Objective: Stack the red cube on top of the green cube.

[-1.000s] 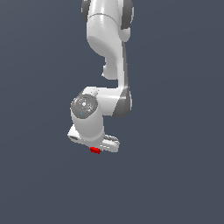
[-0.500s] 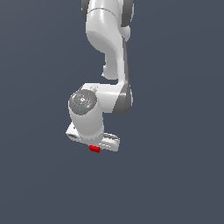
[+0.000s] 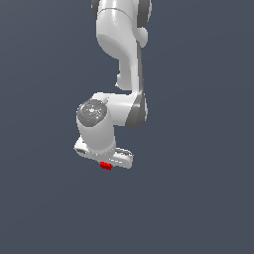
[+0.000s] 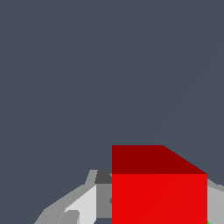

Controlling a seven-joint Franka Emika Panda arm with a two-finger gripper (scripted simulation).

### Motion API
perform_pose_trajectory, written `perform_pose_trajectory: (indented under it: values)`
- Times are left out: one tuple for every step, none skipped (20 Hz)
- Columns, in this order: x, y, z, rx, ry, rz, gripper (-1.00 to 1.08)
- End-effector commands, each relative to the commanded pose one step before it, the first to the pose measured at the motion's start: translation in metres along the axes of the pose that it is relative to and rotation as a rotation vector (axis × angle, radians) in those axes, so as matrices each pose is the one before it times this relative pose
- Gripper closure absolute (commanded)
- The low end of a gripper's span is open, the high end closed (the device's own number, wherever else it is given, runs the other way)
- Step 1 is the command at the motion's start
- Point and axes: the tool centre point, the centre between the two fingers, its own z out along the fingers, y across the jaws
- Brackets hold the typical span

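Note:
The red cube (image 3: 105,166) shows as a small red patch under the white gripper (image 3: 104,163) in the exterior view. In the wrist view the red cube (image 4: 159,192) fills the space between the grey fingers (image 4: 81,204), and the jaws stand shut against its sides. A thin sliver of bright green (image 4: 209,222) shows at the picture's edge beside the red cube; it looks like the green cube, almost wholly hidden. In the exterior view the green cube is hidden under the arm and hand.
The white arm (image 3: 121,49) comes down from the top of the exterior view, above a plain dark grey surface (image 3: 198,188). No other objects show.
The hand with the red cube has shifted slightly toward the exterior view's left and top. The grip has not changed.

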Motion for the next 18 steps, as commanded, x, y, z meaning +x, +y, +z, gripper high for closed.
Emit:
perform_pose_trajectory:
  values:
    - [-0.00575, 0.00636, 0.00236, -0.00002, 0.00069, 0.00039, 1.08]
    - [-0.00293, 0.00302, 0.00136, 0.00000, 0.00000, 0.00000, 1.08]
    - [-0.00321, 0.00331, 0.00149, 0.00000, 0.00000, 0.00000, 1.08]
    - [-0.00350, 0.00361, 0.00163, 0.00000, 0.00000, 0.00000, 1.08]
    - [-0.00380, 0.00394, 0.00178, 0.00000, 0.00000, 0.00000, 1.08]
    - [-0.00413, 0.00428, 0.00193, 0.00000, 0.00000, 0.00000, 1.08]
    - [-0.00447, 0.00465, 0.00210, 0.00000, 0.00000, 0.00000, 1.08]
    - [-0.00480, 0.00501, 0.00226, 0.00000, 0.00000, 0.00000, 1.08]
    - [-0.00496, 0.00519, 0.00235, 0.00000, 0.00000, 0.00000, 1.08]
    - [-0.00509, 0.00535, 0.00242, 0.00000, 0.00000, 0.00000, 1.08]
    - [-0.00522, 0.00551, 0.00249, 0.00000, 0.00000, 0.00000, 1.08]
    - [-0.00526, 0.00558, 0.00252, 0.00000, 0.00000, 0.00000, 1.08]
    - [-0.00512, 0.00545, 0.00247, 0.00000, 0.00000, 0.00000, 1.08]
    - [-0.00496, 0.00530, 0.00240, 0.00000, 0.00000, 0.00000, 1.08]
    - [-0.00473, 0.00522, 0.00267, -0.00043, -0.00051, 0.00017, 1.08]
    - [-0.00459, 0.00498, 0.00225, 0.00000, 0.00000, 0.00000, 1.08]
    - [-0.00438, 0.00479, 0.00217, 0.00000, 0.00000, 0.00000, 1.08]
    - [-0.00416, 0.00458, 0.00207, 0.00000, 0.00000, 0.00000, 1.08]
